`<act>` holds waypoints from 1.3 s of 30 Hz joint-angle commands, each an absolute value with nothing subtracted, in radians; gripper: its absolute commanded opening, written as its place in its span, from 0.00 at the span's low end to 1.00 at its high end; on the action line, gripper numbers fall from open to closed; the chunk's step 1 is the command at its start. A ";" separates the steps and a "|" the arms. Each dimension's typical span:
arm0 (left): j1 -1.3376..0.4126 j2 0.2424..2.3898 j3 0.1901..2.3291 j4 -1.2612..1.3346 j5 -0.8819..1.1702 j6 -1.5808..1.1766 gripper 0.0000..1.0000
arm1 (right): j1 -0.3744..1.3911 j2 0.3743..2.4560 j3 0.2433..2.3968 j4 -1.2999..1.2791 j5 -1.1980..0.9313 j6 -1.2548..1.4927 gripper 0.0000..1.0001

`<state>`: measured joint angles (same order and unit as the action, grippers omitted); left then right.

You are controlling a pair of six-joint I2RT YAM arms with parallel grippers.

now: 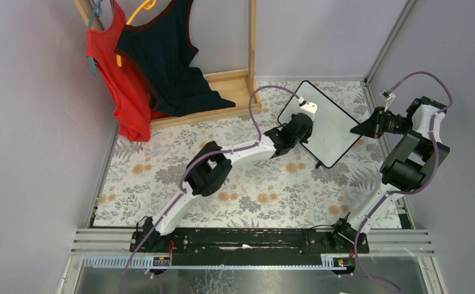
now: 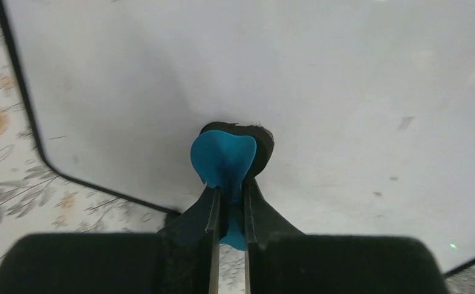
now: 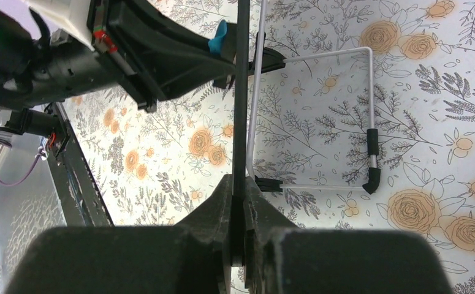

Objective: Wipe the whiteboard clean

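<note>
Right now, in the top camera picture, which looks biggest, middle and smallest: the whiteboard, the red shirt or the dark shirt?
Largest: dark shirt.
Next: red shirt and whiteboard. They look about alike, and the dark shirt hides part of the red one, so I won't rank them.

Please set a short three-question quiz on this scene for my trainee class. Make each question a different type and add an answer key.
1. Multiple choice: what is the left gripper holding?
A. a red cloth
B. a small blue eraser with a dark felt pad
C. a black marker

2. True or false: the right gripper is open and clear of the rectangular white whiteboard with the thin black frame.

3. Fill in: the eraser's pad rests against the whiteboard's white ____, not its black frame.

Key:
1. B
2. False. It is shut on the board's edge.
3. face
</note>
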<state>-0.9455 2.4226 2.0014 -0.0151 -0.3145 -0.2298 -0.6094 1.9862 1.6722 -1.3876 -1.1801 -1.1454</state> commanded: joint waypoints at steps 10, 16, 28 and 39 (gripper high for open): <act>-0.922 2.174 1.785 -0.032 -0.415 -0.216 0.00 | -0.590 1.960 1.665 -1.463 -1.125 -1.174 0.00; -0.922 2.087 1.696 -0.049 -0.465 -0.217 0.00 | -0.591 1.954 1.667 -1.462 -1.120 -1.170 0.00; -0.921 1.985 1.534 -0.052 -0.526 -0.250 0.00 | -0.592 1.937 1.682 -1.397 -1.101 -1.071 0.00; -0.810 1.847 1.344 -0.050 -0.516 -0.278 0.00 | -0.591 1.915 1.684 -1.382 -1.090 -1.045 0.00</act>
<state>-0.8719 1.9125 1.3975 -0.0692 -0.4992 -0.2535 -0.6022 1.9728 1.6722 -1.3754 -1.1305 -1.0531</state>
